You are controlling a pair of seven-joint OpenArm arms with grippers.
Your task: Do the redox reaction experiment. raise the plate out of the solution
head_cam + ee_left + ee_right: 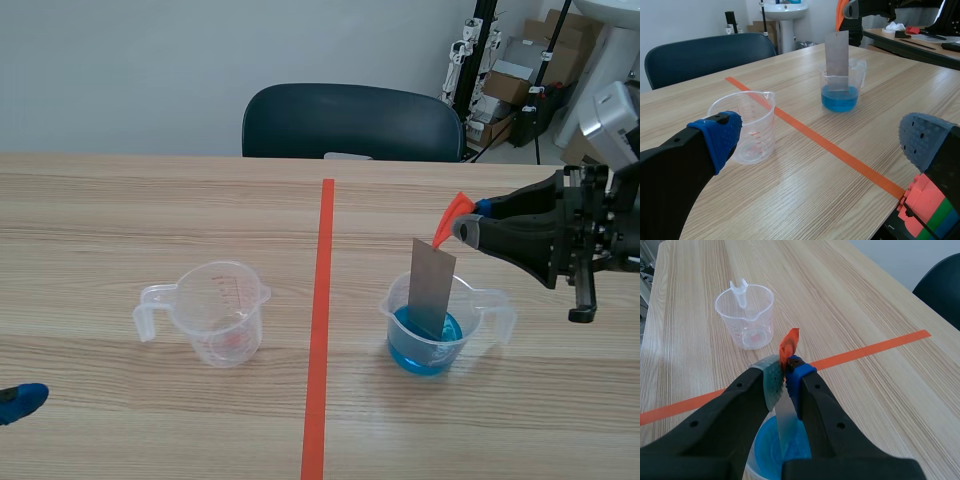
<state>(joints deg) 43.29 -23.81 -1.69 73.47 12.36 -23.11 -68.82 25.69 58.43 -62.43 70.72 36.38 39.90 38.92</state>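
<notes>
Right pincer (785, 374) clenched on orange tab at plate (431, 285) top. Plate leans in beaker (497, 305), lower end in blue solution (415, 355). Step: lift, plate not yet out. Next, likely: pull straight up, clearing rim. Left pincer (822, 137) released, low over worktop (150, 210).

Tabletop (150, 200): light wood grain, evenly lit, with one orange-red tape line (322, 330) running toward the far edge. Far edge — a dark padded chair (350, 120) pushed in against it. Behind the chair, a plain pale wall (120, 70). Back right corner: stacked cardboard boxes (520, 75). The left wrist view adds a white pedestal sink (785, 10) and a second, darker desk (920, 47) beyond the tabletop.
</notes>
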